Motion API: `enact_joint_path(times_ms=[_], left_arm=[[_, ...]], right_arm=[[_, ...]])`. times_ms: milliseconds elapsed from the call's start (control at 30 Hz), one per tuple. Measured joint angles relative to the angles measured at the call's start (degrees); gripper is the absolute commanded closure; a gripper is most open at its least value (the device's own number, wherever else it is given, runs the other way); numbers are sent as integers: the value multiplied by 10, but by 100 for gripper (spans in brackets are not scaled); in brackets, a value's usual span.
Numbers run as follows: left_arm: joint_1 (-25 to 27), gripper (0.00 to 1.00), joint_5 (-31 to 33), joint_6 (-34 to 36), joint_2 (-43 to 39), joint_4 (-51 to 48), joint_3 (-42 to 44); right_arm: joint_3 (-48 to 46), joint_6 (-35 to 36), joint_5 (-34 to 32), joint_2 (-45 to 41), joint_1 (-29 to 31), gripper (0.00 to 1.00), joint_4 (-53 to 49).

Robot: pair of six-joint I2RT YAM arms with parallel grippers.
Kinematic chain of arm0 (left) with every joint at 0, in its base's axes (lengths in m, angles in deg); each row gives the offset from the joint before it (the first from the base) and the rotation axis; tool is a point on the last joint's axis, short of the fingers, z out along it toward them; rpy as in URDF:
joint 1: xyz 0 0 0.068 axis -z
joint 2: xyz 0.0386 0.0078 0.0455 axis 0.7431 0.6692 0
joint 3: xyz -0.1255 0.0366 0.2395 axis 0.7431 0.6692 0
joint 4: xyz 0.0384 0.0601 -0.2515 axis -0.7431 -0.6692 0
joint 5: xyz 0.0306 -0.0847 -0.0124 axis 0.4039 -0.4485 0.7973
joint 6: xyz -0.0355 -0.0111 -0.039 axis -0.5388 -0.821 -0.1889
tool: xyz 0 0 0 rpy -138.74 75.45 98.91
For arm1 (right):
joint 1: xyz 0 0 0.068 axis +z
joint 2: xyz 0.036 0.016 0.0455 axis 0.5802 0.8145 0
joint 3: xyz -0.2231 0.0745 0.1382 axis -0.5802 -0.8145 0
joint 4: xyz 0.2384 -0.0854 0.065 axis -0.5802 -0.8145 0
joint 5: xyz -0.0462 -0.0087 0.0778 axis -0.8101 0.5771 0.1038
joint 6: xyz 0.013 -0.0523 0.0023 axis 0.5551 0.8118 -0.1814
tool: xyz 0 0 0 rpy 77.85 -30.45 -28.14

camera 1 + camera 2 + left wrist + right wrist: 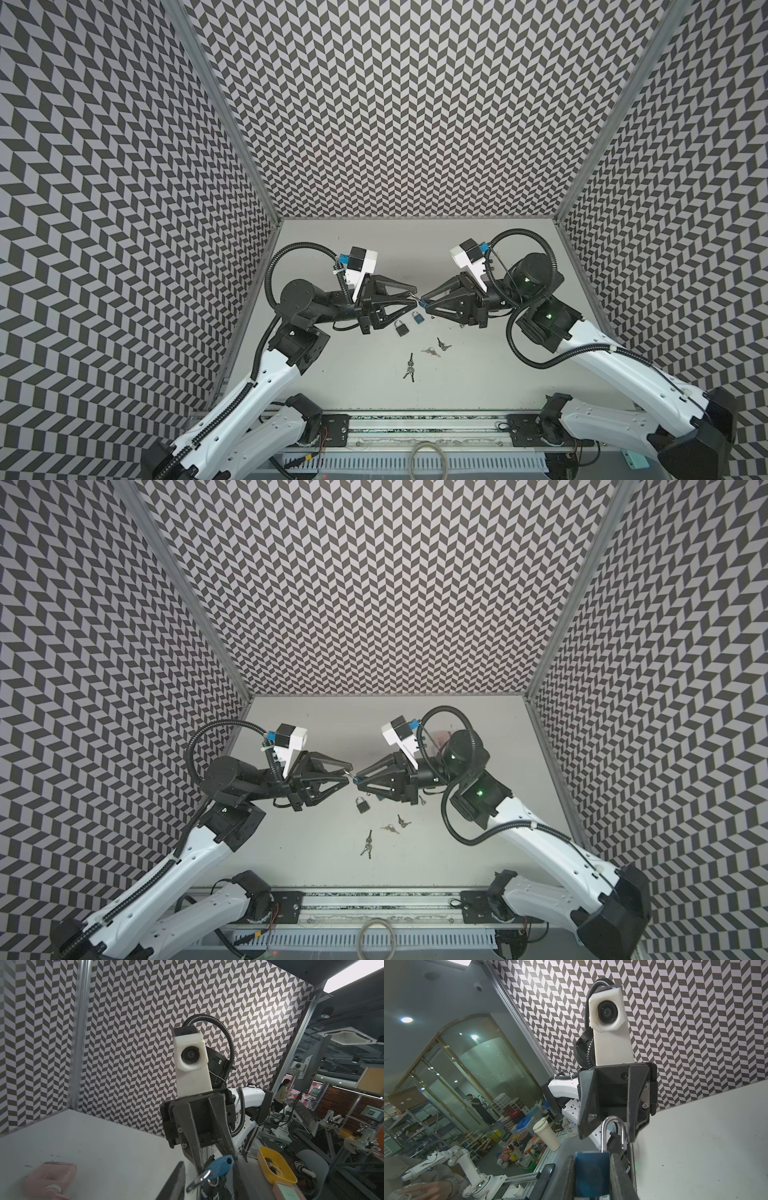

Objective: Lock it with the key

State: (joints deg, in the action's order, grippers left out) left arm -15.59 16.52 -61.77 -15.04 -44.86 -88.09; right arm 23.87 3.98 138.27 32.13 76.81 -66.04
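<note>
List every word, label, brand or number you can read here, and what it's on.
None can be read.
Blue key head: faint marks, too blurred.
Blue padlock: no marking shows on its face.
Background monitor: too small.

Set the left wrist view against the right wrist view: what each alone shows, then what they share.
Left wrist only: a pink object on the table and the right arm's camera. Right wrist only: a lidded paper cup and the left arm's camera. Both: the blue padlock clamped in the right claw, with patterned wall behind.
</note>
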Motion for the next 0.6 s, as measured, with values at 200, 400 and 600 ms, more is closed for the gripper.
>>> enact_joint_path(times_ms=[200, 400, 600], left_arm=[[2, 97, 0, 3, -2, -5, -2], [2, 100, 4, 5, -2, -10, -3], [2, 100, 56, -17, -13, -3, -1]], right_arm=[[0, -3, -2, 0, 0, 100, 4], [0, 7, -10, -2, 0, 100, 1], [9, 91, -80, -16, 9, 21, -41]])
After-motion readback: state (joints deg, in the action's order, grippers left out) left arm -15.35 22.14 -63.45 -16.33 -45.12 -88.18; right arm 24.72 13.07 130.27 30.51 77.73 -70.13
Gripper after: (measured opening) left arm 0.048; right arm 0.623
